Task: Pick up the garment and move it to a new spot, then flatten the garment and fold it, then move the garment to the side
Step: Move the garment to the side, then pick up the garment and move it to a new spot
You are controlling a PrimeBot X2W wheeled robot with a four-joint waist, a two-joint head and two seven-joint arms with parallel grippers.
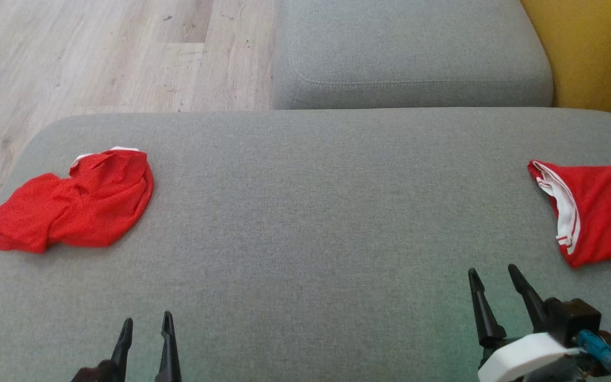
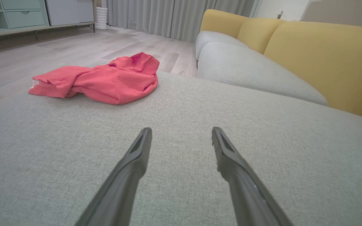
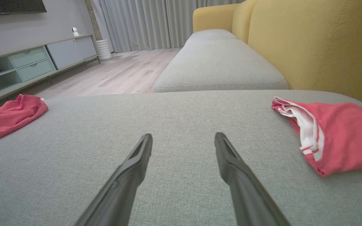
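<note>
Left gripper point(image 1: 147, 317) and right gripper point(image 1: 492, 269) low at the near edge of a grey couch seat point(image 1: 311, 212), both splayed wide, holding nothing, touching no cloth. Bare upholstery between and ahead of the fingers.

Well off to the left, near the seat's far left corner: crumpled red garment point(image 1: 77, 207), bunched in a loose heap, with a sliver of white trim at its top edge and another at its lower left tip. Probably the piece to be picked up, though hard to say for certain, given a second red garment point(image 1: 602, 207) at the right edge. Lying flatter, that one, with its white-banded hem turned toward the right gripper, partly out of the head view.

Beyond the seat: another grey cushion point(image 1: 406, 48), yellow backrest point(image 1: 597, 48), pale wooden floor point(image 1: 98, 48).

Thin knit by the look of it: light, soft, limp, likely to sag and drag once lifted, in no danger of breaking. Best pinched on a raised ridge of the heap or at the trimmed edge, deep enough to catch cloth and not the upholstery beneath. Two holds, well apart, likely needed for spreading flat.
</note>
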